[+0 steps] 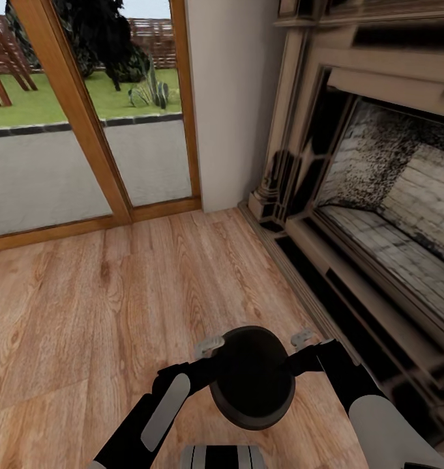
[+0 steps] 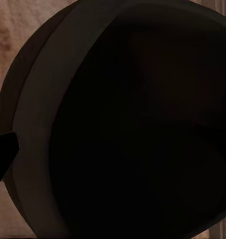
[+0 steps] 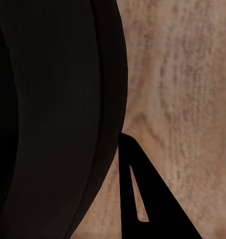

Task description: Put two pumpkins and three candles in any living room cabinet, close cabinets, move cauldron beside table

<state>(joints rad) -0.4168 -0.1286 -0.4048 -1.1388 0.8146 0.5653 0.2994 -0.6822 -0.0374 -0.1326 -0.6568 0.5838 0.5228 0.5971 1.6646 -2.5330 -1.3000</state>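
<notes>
Gripping cauldron (image 1: 252, 378): both arms' fingers (image 3: 138, 199).

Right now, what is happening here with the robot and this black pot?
The robot holds the cauldron between its two arms, with the left gripper at one side of the pot and the right gripper at the other side. The pot is close in front of the robot's trunk, above the wooden floor. A fireplace stands to the right, and a glass door to the garden is ahead.
</notes>
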